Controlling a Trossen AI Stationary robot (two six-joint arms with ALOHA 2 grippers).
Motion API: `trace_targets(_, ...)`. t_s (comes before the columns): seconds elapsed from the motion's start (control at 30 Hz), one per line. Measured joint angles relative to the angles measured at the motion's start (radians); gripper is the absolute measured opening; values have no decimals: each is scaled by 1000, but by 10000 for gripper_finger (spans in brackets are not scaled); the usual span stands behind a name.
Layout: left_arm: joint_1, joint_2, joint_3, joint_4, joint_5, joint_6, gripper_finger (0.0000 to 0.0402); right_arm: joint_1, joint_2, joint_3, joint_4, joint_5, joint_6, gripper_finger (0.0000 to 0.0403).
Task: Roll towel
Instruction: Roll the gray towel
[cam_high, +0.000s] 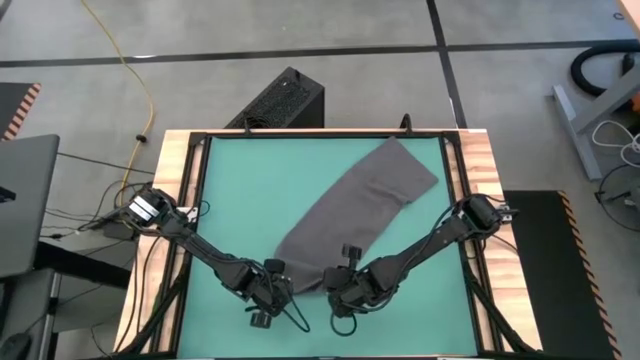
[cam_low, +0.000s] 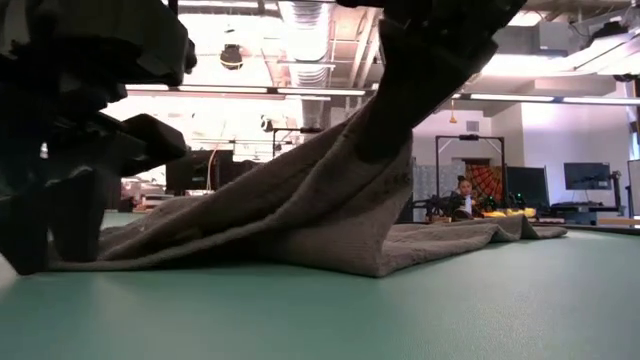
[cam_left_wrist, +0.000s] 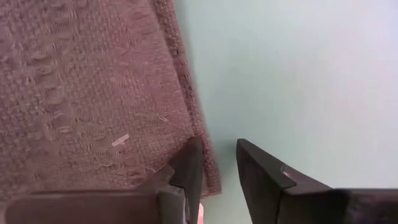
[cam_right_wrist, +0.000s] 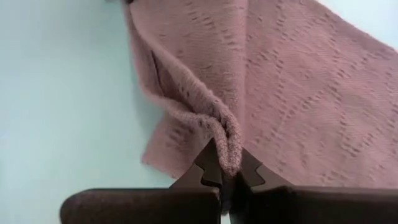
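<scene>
Item, towel (cam_high: 355, 212): dark grey cloth lying aslant on the green counter (cam_high: 240, 180), its near end at both of your grippers and the rest stretching away beyond them. Your right gripper (cam_right_wrist: 225, 172) is closed on a raised fold of that near edge, lifting it off the counter. Your left gripper (cam_left_wrist: 217, 171), just beside it, stands partly open astride the towel's hem, one finger on cloth, one on bare counter.
</scene>
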Motion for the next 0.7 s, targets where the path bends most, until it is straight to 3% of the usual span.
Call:
trace_targets(0.17,-19,-93,-7,-28,-17,11,68,9,0,0,12,-12,0,22)
trace_targets(0.3,-43,-156,-3,-11,-115,43,67,10,0,0,18,-11,0,22)
trace_targets(0.47,-74,-126,-5,22,-217,78,80,10,0,0,24,-11,0,22)
trace_targets(0.7,-70,-37,-4,107,-249,139,135,10,0,0,28,-13,0,22)
